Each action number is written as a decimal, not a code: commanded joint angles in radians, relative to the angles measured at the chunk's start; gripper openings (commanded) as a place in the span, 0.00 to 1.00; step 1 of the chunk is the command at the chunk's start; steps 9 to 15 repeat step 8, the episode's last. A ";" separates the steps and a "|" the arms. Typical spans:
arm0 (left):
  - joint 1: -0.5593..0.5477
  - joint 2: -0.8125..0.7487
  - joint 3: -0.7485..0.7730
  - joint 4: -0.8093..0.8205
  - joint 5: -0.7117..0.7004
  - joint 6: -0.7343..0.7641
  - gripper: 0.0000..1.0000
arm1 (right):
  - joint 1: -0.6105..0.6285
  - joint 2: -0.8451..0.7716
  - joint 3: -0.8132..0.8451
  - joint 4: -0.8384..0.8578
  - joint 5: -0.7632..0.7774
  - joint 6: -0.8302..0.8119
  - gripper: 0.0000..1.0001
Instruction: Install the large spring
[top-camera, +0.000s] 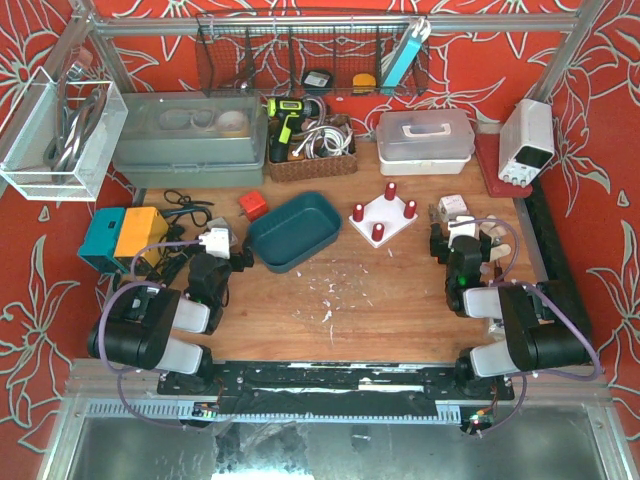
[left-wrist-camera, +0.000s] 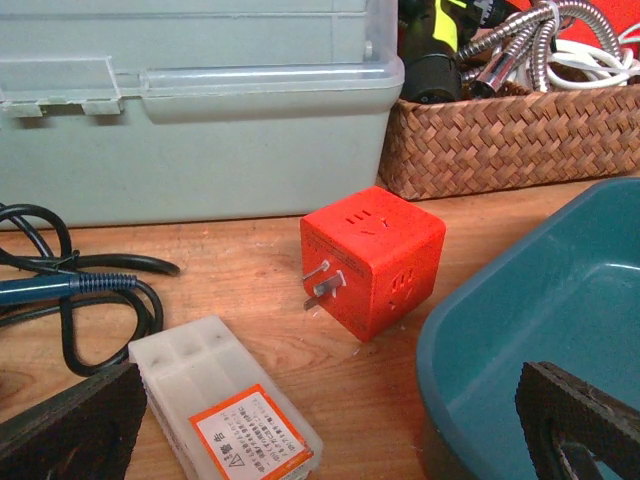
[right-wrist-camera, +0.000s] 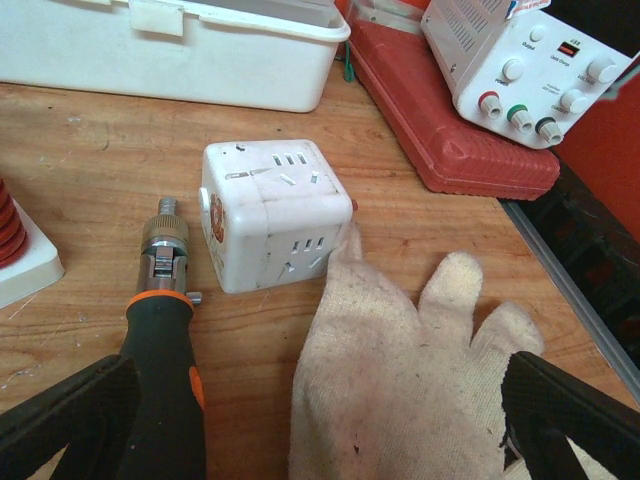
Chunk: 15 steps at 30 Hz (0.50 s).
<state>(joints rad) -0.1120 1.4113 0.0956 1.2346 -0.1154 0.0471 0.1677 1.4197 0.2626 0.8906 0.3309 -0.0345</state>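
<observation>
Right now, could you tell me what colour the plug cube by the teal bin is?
Red plug cube, clearest in the left wrist view.

On the left, you are looking at a red cube-shaped plug adapter (left-wrist-camera: 372, 262) sitting on the wood, just left of a teal plastic tub (left-wrist-camera: 570, 300). A woven wicker basket (left-wrist-camera: 510, 140) and a translucent grey storage box (left-wrist-camera: 200, 130) are standing beyond it. On the right, a white cube socket (right-wrist-camera: 272, 215) is lying just right of a black-and-orange-handled screwdriver (right-wrist-camera: 165, 350), with a cream fabric glove (right-wrist-camera: 400, 380) touching its near corner.
</observation>
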 joint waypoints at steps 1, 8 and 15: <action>0.005 0.001 0.010 0.025 0.003 -0.006 1.00 | -0.007 -0.005 0.018 -0.004 -0.004 0.015 0.99; 0.006 0.002 0.011 0.021 0.006 -0.006 1.00 | -0.007 -0.005 0.018 -0.004 -0.004 0.015 0.99; 0.006 0.002 0.011 0.021 0.006 -0.006 1.00 | -0.007 -0.005 0.018 -0.004 -0.004 0.015 0.99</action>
